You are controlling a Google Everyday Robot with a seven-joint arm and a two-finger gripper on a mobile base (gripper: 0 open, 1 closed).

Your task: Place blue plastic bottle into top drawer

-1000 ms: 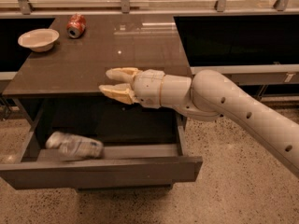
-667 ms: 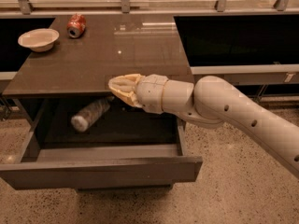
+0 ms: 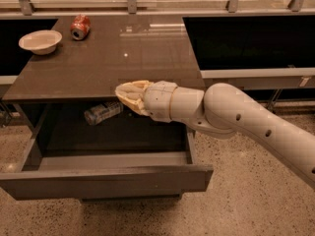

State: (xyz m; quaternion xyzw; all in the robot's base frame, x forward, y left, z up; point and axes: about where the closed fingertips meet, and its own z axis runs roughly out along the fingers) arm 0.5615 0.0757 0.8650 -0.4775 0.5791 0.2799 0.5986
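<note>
The blue plastic bottle (image 3: 103,112) lies nearly level in the back of the open top drawer (image 3: 106,181), just under the table's front edge. Its right end lies below my fingertips. My gripper (image 3: 129,96) reaches in from the right at the front edge of the dark brown table (image 3: 113,58), with its fingers apart and empty. The drawer is pulled far out and its grey floor shows below the bottle.
A crushed red soda can (image 3: 80,26) and a white bowl (image 3: 40,41) sit at the table's back left. A railing and dark panels run behind the table. Speckled floor lies in front and to the right.
A second ago the bottle lay at the drawer's front left and my fingers were apart. Now the bottle is farther back, below my fingertips, and the fingers are apart.
</note>
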